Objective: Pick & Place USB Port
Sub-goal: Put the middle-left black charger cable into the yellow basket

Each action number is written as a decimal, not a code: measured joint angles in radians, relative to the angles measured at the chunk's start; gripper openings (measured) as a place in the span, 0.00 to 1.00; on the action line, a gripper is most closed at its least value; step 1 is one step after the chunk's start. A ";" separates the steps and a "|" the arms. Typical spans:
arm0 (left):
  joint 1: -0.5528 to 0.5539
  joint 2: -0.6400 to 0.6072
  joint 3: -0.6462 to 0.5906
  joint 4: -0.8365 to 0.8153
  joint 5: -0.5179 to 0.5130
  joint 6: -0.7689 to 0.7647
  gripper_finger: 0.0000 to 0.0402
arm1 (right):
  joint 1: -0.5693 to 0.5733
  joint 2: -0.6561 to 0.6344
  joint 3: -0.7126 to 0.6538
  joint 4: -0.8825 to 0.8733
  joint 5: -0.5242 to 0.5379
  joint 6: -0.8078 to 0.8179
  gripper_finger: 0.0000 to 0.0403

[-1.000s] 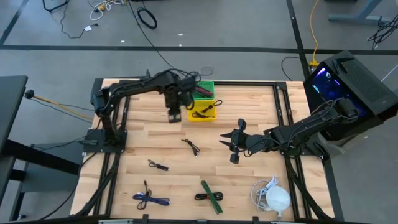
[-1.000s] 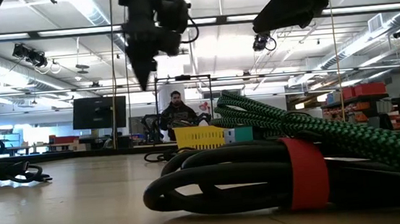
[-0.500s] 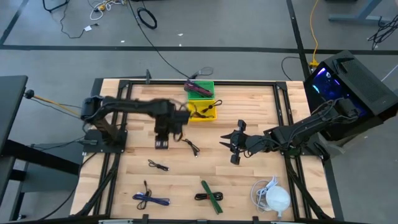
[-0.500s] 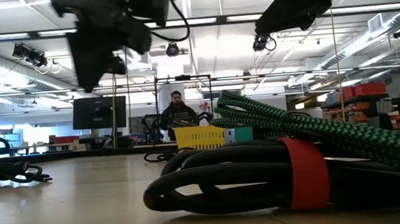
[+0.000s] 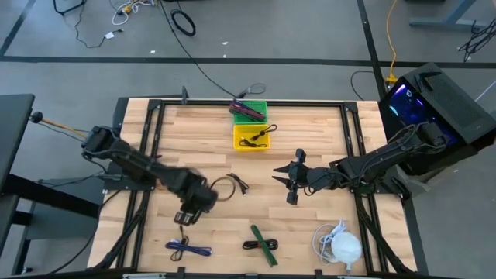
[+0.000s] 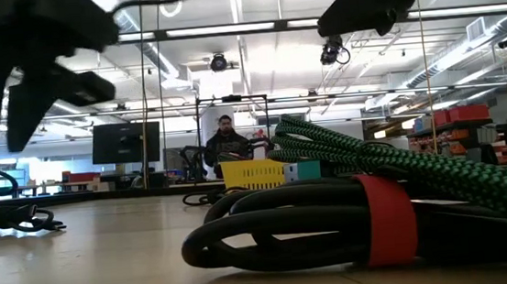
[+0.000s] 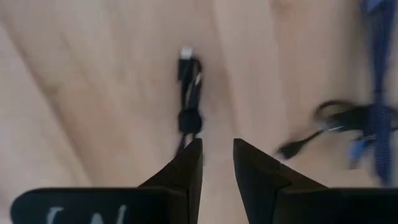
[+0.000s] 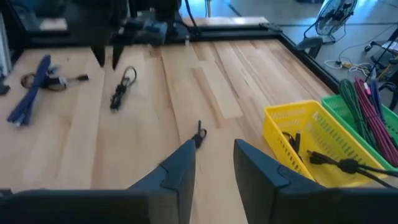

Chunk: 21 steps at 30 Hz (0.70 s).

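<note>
Nearby, blue cable beside black cable.

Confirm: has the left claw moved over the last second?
Yes. In the high view the left claw has swung away from the yellow plastic bin toward the table's near side, now over a small black cable. The right claw waits mid-table.

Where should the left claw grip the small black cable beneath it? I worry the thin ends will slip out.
Grip the small black cable at its bundled middle, coming straight down from above. It lies flat and stretched lengthwise; the knot midway is thickest. The left claw already hovers near, jaws slightly apart.
</note>
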 joint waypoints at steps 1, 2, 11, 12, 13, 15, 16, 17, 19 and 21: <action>-0.023 0.000 -0.012 0.001 -0.040 -0.014 0.23 | -0.001 0.000 0.000 0.012 0.000 0.000 0.28; -0.044 0.000 -0.027 0.003 -0.079 -0.021 0.23 | -0.002 0.000 0.000 0.020 0.000 -0.002 0.28; -0.134 0.002 -0.124 0.118 -0.279 -0.042 0.23 | -0.012 0.000 0.000 0.060 0.000 -0.009 0.28; -0.133 0.002 -0.130 0.138 -0.276 -0.041 0.23 | -0.013 0.000 0.000 0.060 0.000 -0.010 0.28; -0.133 0.002 -0.133 0.152 -0.271 -0.041 0.23 | -0.015 0.000 0.000 0.060 0.000 -0.010 0.28; -0.132 0.002 -0.136 0.176 -0.255 -0.040 0.23 | -0.016 0.000 0.000 0.060 0.000 -0.010 0.28; -0.131 0.002 -0.137 0.177 -0.252 -0.040 0.23 | -0.016 0.000 0.000 0.060 0.000 -0.010 0.28; -0.131 0.002 -0.137 0.176 -0.251 -0.040 0.23 | -0.016 0.000 0.000 0.060 0.000 -0.010 0.28; -0.131 0.002 -0.137 0.177 -0.249 -0.041 0.23 | -0.016 0.000 0.000 0.059 0.000 -0.010 0.28; -0.130 0.002 -0.137 0.177 -0.235 -0.040 0.23 | -0.016 0.000 0.000 0.059 0.000 -0.010 0.28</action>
